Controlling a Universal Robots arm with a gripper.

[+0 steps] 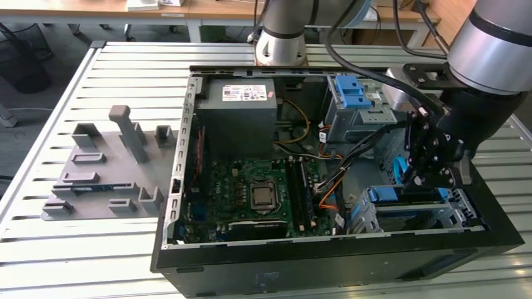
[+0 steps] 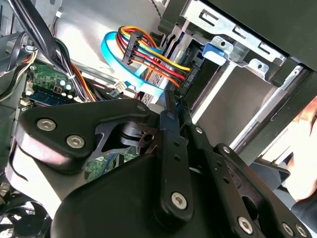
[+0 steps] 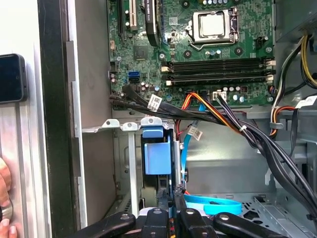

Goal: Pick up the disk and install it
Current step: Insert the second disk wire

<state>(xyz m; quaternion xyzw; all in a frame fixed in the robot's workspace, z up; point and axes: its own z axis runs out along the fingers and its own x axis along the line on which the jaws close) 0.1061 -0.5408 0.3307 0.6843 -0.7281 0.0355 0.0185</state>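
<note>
The disk sits in the lower drive cage (image 1: 453,208) at the near right corner of the open computer case; its blue carrier bracket (image 1: 407,194) shows on top. In the first wrist view the blue carrier (image 3: 158,153) stands in the cage slot. My gripper (image 1: 424,182) hangs just above the cage, fingers nearly closed, most likely on something between them. In both wrist views the fingertips (image 3: 177,192) (image 2: 171,106) point at the disk's cabled end, where a black power connector (image 2: 185,82) with coloured wires and a blue flat cable (image 2: 124,62) reach it. Whether the tips touch the connector I cannot tell.
The case lies on a slatted metal table (image 1: 99,68). Inside are the motherboard (image 1: 249,193), a grey power supply (image 1: 241,112) and an upper cage with a blue latch (image 1: 353,93). A grey fixture (image 1: 108,168) stands at the exterior view's left. A person's hand (image 3: 4,208) rests beside the case.
</note>
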